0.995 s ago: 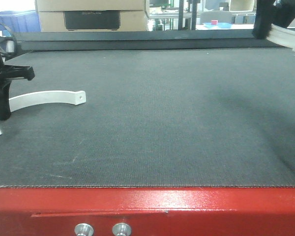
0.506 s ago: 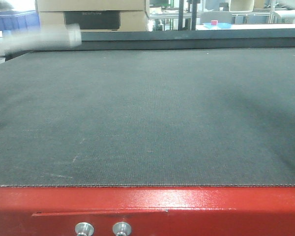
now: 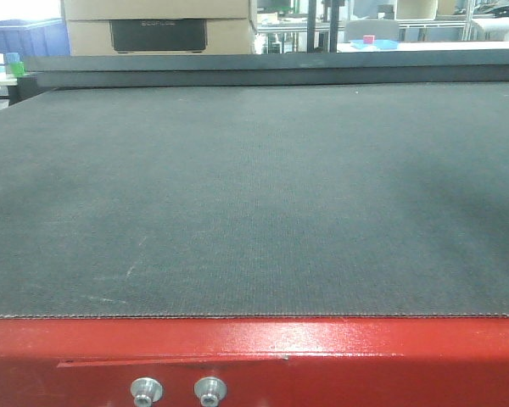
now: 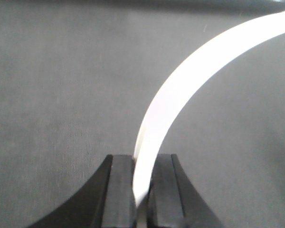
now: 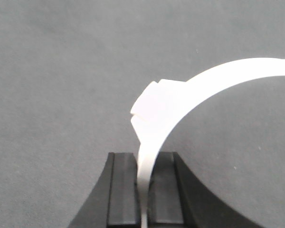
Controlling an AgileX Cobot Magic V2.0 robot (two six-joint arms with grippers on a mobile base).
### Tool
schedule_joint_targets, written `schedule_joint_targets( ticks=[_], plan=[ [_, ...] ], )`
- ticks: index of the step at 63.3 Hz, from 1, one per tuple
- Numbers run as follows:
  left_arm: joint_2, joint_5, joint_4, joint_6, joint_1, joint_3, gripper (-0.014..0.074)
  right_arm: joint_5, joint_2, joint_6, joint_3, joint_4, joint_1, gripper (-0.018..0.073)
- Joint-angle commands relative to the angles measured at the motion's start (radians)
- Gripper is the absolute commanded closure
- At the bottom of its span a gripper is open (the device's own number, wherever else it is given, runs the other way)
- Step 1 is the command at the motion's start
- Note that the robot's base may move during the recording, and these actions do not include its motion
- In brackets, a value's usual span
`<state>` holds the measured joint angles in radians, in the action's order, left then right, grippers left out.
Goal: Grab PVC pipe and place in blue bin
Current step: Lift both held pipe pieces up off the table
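Here, the left hand (image 4: 141, 162) is pinched tight on one end of the left pipe (image 4: 185, 80), a white curved strip. From between the two black fingers (image 4: 121, 185) the strip rises, then arcs up and away to the right until it leaves the left wrist view. Behind it lies the grey mat of the bench (image 3: 254, 195); whether the strip touches the mat cannot be told.

The right hand (image 5: 143, 164) is likewise clamped on the right pipe (image 5: 218, 78), also white and curved. This one stands up from the fingers, carries a notched block (image 5: 152, 102) just above the grip, and then sweeps right out of the right wrist view, with the same grey mat behind it.

From the front, the bench shows its grey mat, a red front edge (image 3: 322, 356) and two metal bolts (image 3: 146, 390) low on that edge. Beyond its far side stand cardboard boxes (image 3: 157, 25), and a blue bin (image 3: 25, 36) sits at the far left, behind the bench.
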<state>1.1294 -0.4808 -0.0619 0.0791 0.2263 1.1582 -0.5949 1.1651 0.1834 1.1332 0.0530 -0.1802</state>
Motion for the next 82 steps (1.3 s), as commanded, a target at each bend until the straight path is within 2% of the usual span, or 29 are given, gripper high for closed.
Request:
schedule_joint_targets(
  ticks=[1,5,11,24,36,50,82],
  plan=[
    [-0.078,0.157,-0.012,0.002,0.009,-0.106,0.0707,0.162,-0.092,-0.007,-0.116,0.013,0.000,0.0728],
    [-0.128,0.227,-0.012,0.002,0.009,-0.181,0.0707,0.244,-0.158,-0.007,-0.193,0.013,0.000,0.0728],
    [-0.188,0.297,-0.012,0.002,0.009,-0.277,0.0707,0.287,-0.244,-0.007,-0.306,0.023,0.000,0.0728],
    [-0.305,0.328,-0.012,0.002,0.006,-0.382,0.0707,0.392,-0.466,-0.007,-0.477,0.023,0.000,0.0728],
    [-0.380,0.355,-0.012,0.002,0.006,-0.386,0.0707,0.408,-0.615,-0.007,-0.484,0.023,0.000,0.0728],
    [-0.400,0.365,0.094,0.002,0.006,-0.386,0.0707,0.408,-0.697,-0.007,-0.484,0.023,0.000,0.0728],
    [-0.400,0.365,0.094,0.002,0.006,-0.386,0.0707,0.408,-0.703,-0.007,-0.484,0.023,0.000,0.0728]
  ],
)
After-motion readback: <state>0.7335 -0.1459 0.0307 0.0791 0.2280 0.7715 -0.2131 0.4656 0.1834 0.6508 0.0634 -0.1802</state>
